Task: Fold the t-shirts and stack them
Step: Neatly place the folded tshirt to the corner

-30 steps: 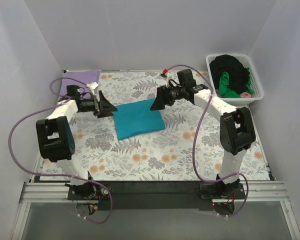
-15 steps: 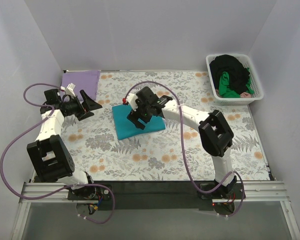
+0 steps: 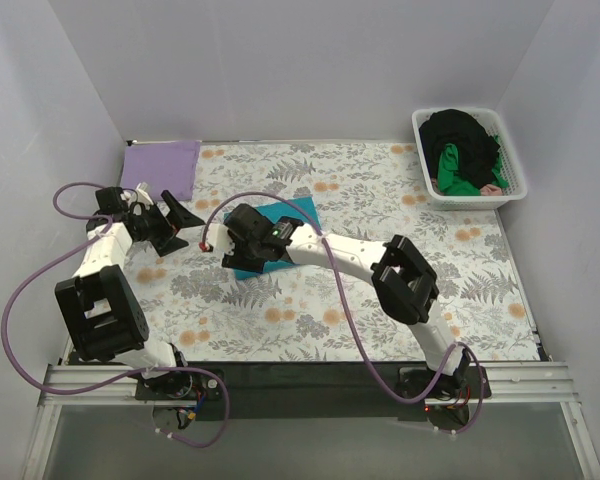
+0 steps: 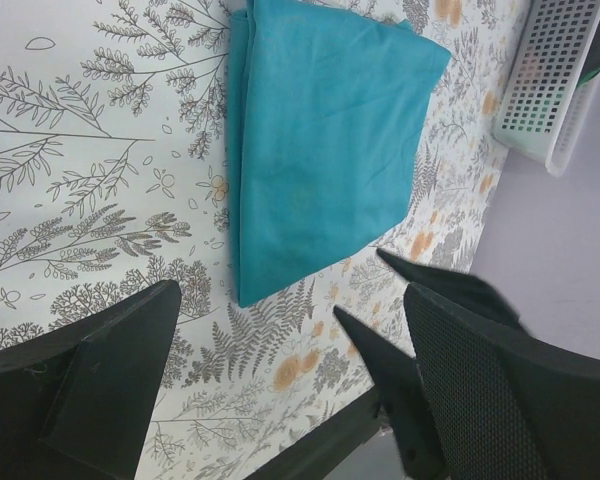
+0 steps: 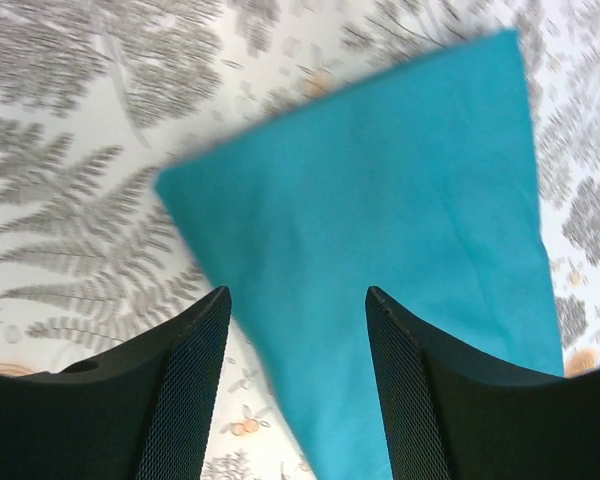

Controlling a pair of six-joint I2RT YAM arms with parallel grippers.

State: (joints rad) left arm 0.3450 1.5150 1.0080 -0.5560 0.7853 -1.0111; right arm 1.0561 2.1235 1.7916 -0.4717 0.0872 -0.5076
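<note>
Since the earlier frame my right arm has swung left across the table. The right gripper (image 5: 297, 298) hangs over the teal shirt (image 3: 302, 212), fingers spread, pinching nothing. The shirt lies folded on the floral cloth (image 3: 310, 310), and from above the arm hides its middle. The left gripper (image 4: 270, 292) stands spread wide just left of it. A purple shirt (image 3: 161, 165) lies at the far left corner. The basket (image 3: 485, 199), well to the right, holds a black shirt (image 3: 465, 135) and a green shirt (image 3: 455, 172).
</note>
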